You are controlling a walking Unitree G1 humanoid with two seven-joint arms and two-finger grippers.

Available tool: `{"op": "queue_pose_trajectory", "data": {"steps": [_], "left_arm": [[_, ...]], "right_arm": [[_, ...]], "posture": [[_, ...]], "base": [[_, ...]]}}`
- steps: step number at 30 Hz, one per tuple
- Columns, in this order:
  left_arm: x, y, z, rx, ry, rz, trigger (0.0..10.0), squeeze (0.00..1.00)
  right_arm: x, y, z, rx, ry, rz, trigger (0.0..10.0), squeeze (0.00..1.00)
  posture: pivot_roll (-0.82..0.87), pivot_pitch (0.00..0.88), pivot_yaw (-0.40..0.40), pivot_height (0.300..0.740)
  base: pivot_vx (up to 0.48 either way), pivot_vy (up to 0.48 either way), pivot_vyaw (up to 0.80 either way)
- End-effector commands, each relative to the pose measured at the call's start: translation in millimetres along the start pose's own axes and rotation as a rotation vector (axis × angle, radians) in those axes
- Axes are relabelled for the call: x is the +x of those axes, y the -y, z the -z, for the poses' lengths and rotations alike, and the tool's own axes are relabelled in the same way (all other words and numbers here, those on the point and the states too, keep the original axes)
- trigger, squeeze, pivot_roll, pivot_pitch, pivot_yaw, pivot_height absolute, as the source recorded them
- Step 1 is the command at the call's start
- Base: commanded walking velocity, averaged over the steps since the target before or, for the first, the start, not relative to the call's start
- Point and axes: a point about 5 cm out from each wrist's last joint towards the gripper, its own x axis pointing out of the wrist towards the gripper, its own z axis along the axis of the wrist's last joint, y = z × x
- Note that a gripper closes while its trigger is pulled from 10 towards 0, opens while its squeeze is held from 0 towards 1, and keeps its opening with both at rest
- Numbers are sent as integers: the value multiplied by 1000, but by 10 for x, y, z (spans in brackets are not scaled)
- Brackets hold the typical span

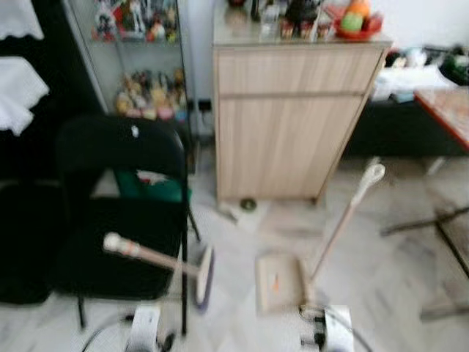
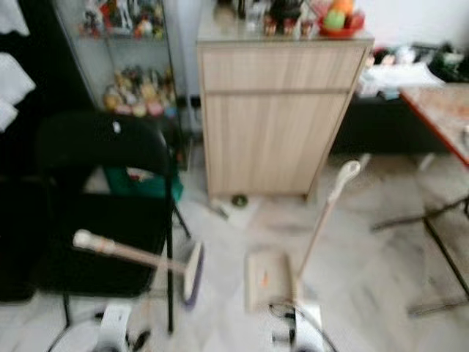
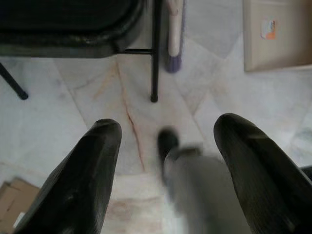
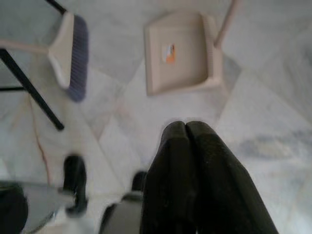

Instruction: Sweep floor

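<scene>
A broom with a beige handle (image 1: pixel 146 255) leans over the seat of a black folding chair (image 1: pixel 121 213). Its purple-bristled head (image 1: pixel 204 275) rests on the pale marble floor. To its right lies a beige dustpan (image 1: pixel 278 282) bearing an orange sticker, its long handle (image 1: pixel 344 213) rising toward the cabinet. Both silver arms hang low at the near edge, left arm (image 1: pixel 143 330) and right arm (image 1: pixel 322 330). My left gripper (image 3: pixel 165 146) is open above bare floor, short of the chair leg (image 3: pixel 154 58) and broom head (image 3: pixel 174 34). My right gripper (image 4: pixel 186 127) is shut and empty, just short of the dustpan (image 4: pixel 183 53).
A wooden cabinet (image 1: pixel 293 110) stands behind the dustpan, with a small dark round object (image 1: pixel 248 204) at its foot. A glass display case (image 1: pixel 139 66) is at the back left. A red-edged table (image 1: pixel 447 110) and thin metal legs (image 1: pixel 432 220) are on the right.
</scene>
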Motion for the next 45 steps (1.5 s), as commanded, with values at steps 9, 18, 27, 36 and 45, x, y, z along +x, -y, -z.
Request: {"op": "queue_pose_trajectory", "data": {"steps": [9,18,27,36,45], "left_arm": [[-21,5,79,-18,-24,8,10000,0],[-22,9,87,-39,-26,7,10000,0],[-25,-4,95,-40,-30,4,10000,0],[-26,-14,95,-38,-30,0,10000,0],[-25,-15,88,-25,-27,6,10000,0]], "right_arm": [[-22,-16,90,8,-22,-3,10000,0],[-21,-15,87,8,-20,-2,10000,0],[-22,-18,88,9,-20,-3,10000,0],[-21,-20,89,7,-22,-3,10000,0],[-20,-26,88,6,-23,-5,10000,0]], "posture": [[66,91,-29,740],[64,92,-28,740],[66,94,-28,740],[66,92,-27,740],[69,92,-26,740]], "base": [[0,0,0],[0,0,0],[0,344,0],[0,460,0],[0,0,0]]}}
